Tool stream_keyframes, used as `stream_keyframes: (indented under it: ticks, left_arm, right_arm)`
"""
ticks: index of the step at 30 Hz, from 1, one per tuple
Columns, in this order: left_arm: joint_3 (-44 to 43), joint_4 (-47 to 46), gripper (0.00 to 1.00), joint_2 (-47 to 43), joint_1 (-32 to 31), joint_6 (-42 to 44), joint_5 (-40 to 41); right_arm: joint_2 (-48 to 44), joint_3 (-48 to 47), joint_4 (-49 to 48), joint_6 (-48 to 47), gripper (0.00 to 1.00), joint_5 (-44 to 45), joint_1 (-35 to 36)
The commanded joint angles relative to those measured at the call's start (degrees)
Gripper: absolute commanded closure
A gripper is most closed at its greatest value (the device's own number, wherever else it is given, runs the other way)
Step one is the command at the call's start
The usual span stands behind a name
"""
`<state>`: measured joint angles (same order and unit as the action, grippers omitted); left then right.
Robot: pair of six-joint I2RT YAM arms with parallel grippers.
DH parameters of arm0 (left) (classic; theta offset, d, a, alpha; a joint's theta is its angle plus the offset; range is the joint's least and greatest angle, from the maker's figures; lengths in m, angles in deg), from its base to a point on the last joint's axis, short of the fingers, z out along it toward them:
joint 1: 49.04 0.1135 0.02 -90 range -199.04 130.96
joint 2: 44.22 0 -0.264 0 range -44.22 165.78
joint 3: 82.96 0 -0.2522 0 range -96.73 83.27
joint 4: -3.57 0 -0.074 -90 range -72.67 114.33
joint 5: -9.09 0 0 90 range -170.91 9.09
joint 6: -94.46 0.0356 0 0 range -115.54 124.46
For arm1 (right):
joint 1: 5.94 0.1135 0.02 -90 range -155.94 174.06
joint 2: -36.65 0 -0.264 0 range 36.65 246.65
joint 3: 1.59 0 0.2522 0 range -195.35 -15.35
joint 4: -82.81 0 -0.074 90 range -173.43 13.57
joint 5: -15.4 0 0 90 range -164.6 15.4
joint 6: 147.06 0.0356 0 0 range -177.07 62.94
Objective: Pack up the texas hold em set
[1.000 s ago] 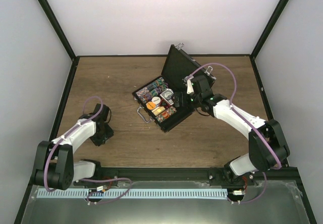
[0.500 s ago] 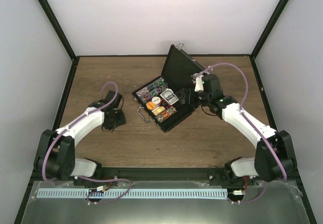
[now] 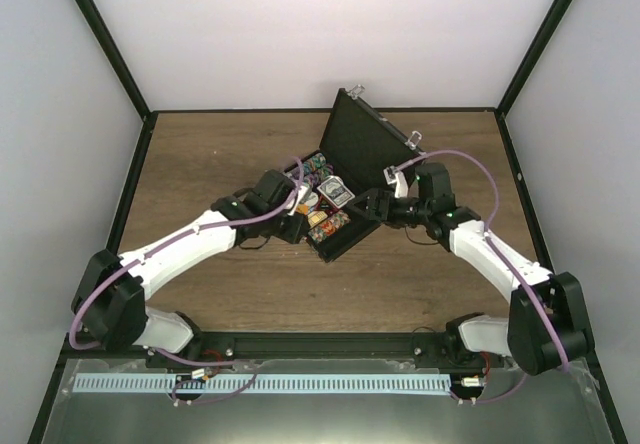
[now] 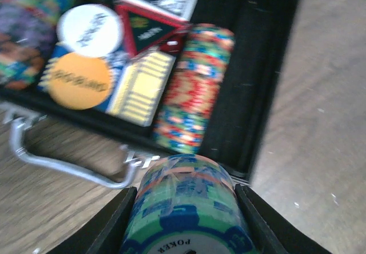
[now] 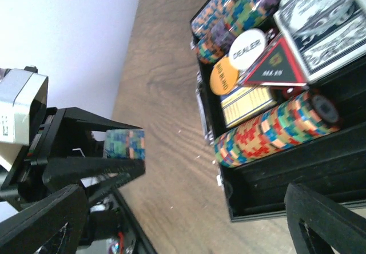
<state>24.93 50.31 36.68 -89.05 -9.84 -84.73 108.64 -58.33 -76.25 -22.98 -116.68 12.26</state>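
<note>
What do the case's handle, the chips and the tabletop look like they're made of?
The handle looks like polished metal: silvery, with bright glints. The chip stack in the left gripper seems moulded plastic or clay composite, matte with printed coloured edge blocks; the blur leaves it open. The table shows brown wood grain, probably laminate or veneer, with a low sheen.

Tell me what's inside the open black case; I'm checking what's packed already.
Inside the black hinged case: rows of multicoloured poker chips, round white button, round orange button, boxed card deck. One slot is bare. Anything beneath is covered.
</note>
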Motion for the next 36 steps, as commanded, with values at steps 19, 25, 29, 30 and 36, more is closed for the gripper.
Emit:
stream_keyframes:
  ticks: [19, 25, 29, 30, 36]
  left_arm:
    - [2.0, -11.91, 0.8, -3.32, -11.04, 17.2, -6.51]
    - [2.96, -13.23, 0.81, -4.49, -11.26, 17.38, -4.45]
    - [3.28, -13.27, 0.81, -4.74, -11.31, 17.29, -3.12]
    - [3.33, -13.36, 0.81, -4.75, -11.27, 17.29, -3.05]
    - [3.26, -13.38, 0.77, -4.77, -11.62, 17.57, -3.33]
  right_arm:
    - [7.53, 0.41, -11.03, 9.57, 0.18, -15.61, 10.67]
    - [8.93, -0.02, -8.85, 7.67, 0.29, -16.09, 12.37]
    - [8.42, 0.1, -8.63, 7.33, 0.39, -16.05, 12.56]
    - [8.28, 0.09, -8.64, 7.16, 0.41, -16.07, 12.57]
    - [7.93, -0.08, -9.08, 6.05, 0.55, -15.94, 12.74]
